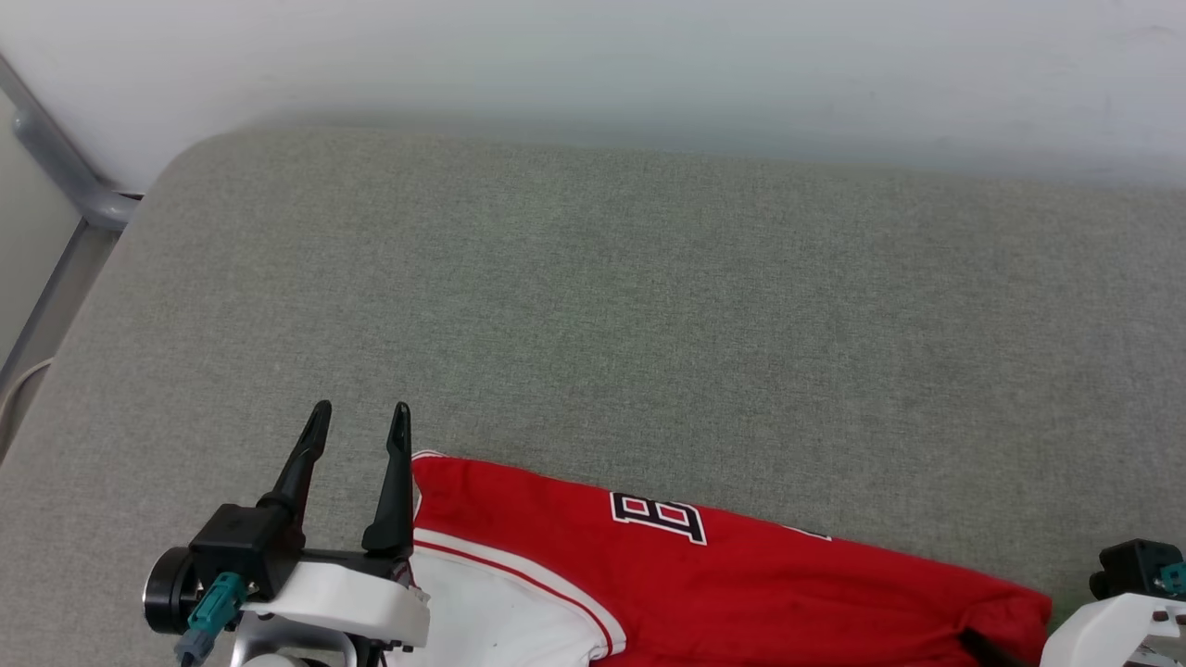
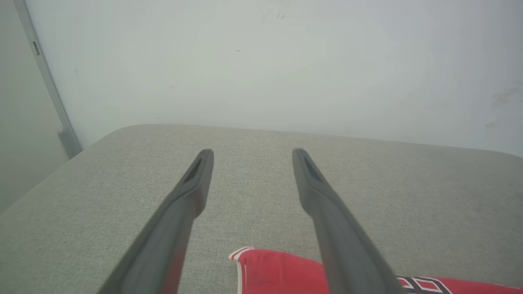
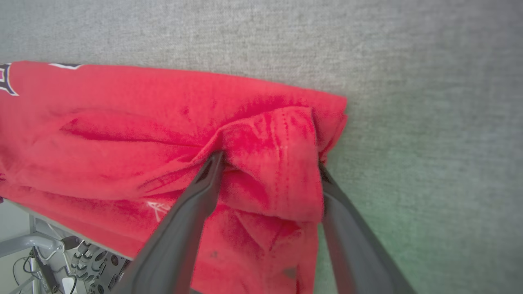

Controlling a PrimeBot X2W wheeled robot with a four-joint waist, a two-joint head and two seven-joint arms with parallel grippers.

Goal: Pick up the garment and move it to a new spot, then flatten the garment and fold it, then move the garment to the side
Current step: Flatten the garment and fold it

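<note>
The red garment [image 1: 741,574] lies in a long folded bundle along the near edge of the grey cushion [image 1: 602,306], with black white-outlined lettering on top and a white sleeve at its left end. My left gripper [image 1: 361,408] stands open just left of the garment's upper-left corner [image 2: 278,271], nothing between its fingers [image 2: 192,196]. My right gripper [image 3: 267,163] is at the garment's right end [image 3: 122,122], fingers spread wide on either side of a raised fold of red cloth; the fingertips are hidden in the fabric.
A pale wall runs behind the cushion. A grey metal frame [image 1: 65,167] stands at the far left. Broad bare cushion lies beyond the garment. Past the cushion's near edge, cables and equipment [image 3: 53,261] show on the floor.
</note>
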